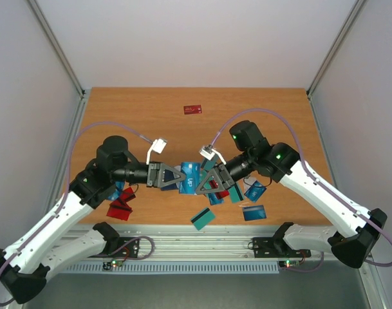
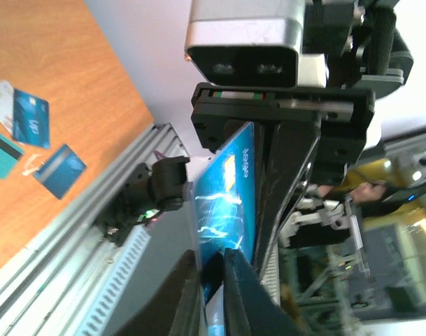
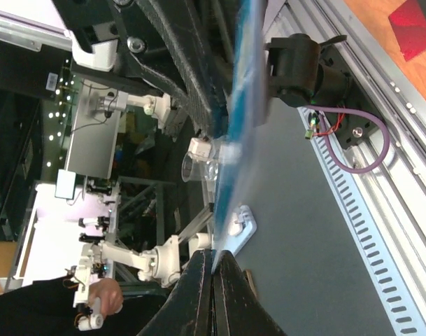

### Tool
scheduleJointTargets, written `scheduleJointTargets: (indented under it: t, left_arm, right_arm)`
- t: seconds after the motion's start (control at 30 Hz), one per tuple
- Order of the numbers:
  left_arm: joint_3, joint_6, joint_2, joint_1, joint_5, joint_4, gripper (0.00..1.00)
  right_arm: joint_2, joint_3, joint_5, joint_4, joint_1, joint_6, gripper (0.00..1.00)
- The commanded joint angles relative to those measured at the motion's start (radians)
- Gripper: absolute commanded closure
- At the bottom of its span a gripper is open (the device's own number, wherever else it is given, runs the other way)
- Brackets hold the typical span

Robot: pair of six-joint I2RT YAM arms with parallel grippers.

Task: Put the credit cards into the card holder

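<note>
Grips one end of a bright-blue card tight in the right pincer. Brackets the opposite end with the left pincer, gap narrow, contact impossible to tell. Holds that card in the air above the near edge of the counter. Below, lying loose: teal card, blue card, red cards; well apart at the back, one red card. Card holder not made out

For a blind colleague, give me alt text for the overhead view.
Over a wooden table, the left claw and right claw meet at one blue credit card between them. More cards lie scattered near the front edge; one red card lies alone farther back.
</note>
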Motion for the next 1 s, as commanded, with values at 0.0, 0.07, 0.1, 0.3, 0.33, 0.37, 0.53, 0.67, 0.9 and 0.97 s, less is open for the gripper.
scheduleJointTargets:
  t: [0.0, 0.07, 0.1, 0.3, 0.33, 0.37, 0.53, 0.67, 0.9, 0.97]
  left_arm:
    - [-0.018, -0.049, 0.022, 0.007, 0.057, 0.131, 0.96]
    - [-0.018, -0.050, 0.028, 0.006, 0.053, 0.130, 1.00]
    - [-0.017, -0.049, 0.030, 0.006, 0.037, 0.116, 1.00]
    - [-0.007, 0.007, 0.061, 0.006, -0.182, -0.066, 1.00]
    - [-0.002, 0.033, 0.073, 0.006, -0.225, -0.117, 1.00]
    - [0.004, 0.057, 0.088, 0.006, -0.275, -0.172, 1.00]
    - [0.050, 0.179, 0.188, 0.006, -0.484, -0.394, 1.00]
    - [0.111, 0.234, 0.257, 0.006, -0.604, -0.485, 1.00]
    - [0.178, 0.285, 0.385, 0.006, -0.792, -0.607, 1.00]
    - [0.200, 0.281, 0.420, 0.006, -0.837, -0.662, 1.00]
  right_arm:
    - [0.014, 0.039, -0.020, 0.014, -0.009, -0.019, 0.99]
    - [0.024, 0.049, 0.000, 0.008, -0.013, -0.021, 0.99]
    - [0.027, 0.055, 0.018, -0.003, -0.017, -0.022, 0.97]
    - [0.066, 0.035, 0.291, -0.082, -0.047, -0.013, 0.47]
    - [0.076, 0.017, 0.357, -0.082, -0.052, 0.005, 0.46]
    - [0.088, -0.006, 0.401, -0.069, -0.057, 0.031, 0.46]
    - [0.188, -0.078, 0.560, -0.014, -0.060, 0.129, 0.46]
    - [0.275, -0.057, 0.592, 0.017, -0.063, 0.137, 0.46]
    - [0.455, 0.028, 0.478, 0.077, -0.064, 0.112, 0.46]
    - [0.509, 0.057, 0.454, 0.091, -0.067, 0.112, 0.47]
